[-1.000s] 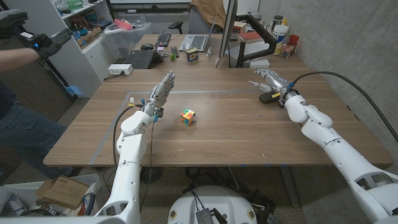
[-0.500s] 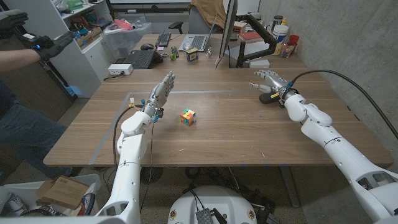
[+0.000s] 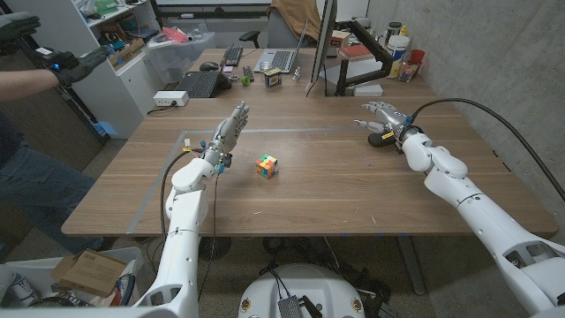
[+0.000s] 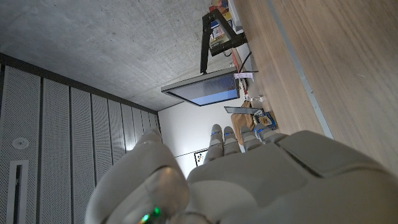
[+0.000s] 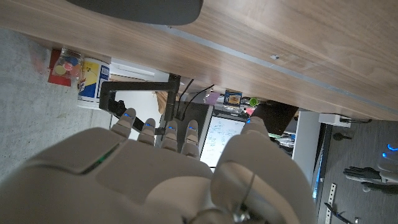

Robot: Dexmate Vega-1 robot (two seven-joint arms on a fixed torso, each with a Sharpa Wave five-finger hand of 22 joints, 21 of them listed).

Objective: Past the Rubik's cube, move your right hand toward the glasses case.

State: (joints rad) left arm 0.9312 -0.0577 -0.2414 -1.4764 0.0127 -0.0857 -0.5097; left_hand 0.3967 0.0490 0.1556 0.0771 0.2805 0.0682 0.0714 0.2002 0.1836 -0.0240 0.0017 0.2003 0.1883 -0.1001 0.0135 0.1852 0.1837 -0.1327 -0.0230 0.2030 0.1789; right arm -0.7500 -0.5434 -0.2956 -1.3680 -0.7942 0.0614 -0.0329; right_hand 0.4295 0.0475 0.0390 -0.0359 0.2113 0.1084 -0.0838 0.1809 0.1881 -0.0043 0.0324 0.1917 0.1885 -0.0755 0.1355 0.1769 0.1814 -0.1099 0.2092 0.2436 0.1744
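My right hand (image 3: 383,119) hovers over the far right of the wooden table (image 3: 335,190), fingers spread and holding nothing. The dark glasses case (image 3: 380,139) lies just beneath and beside it, on the table close under the palm; from the head view I cannot tell whether they touch. In the right wrist view the case (image 5: 140,9) shows at the top edge. The Rubik's cube (image 3: 267,166) sits well off to that hand's left, nearer my left hand (image 3: 227,132), which stands on edge, fingers straight and empty.
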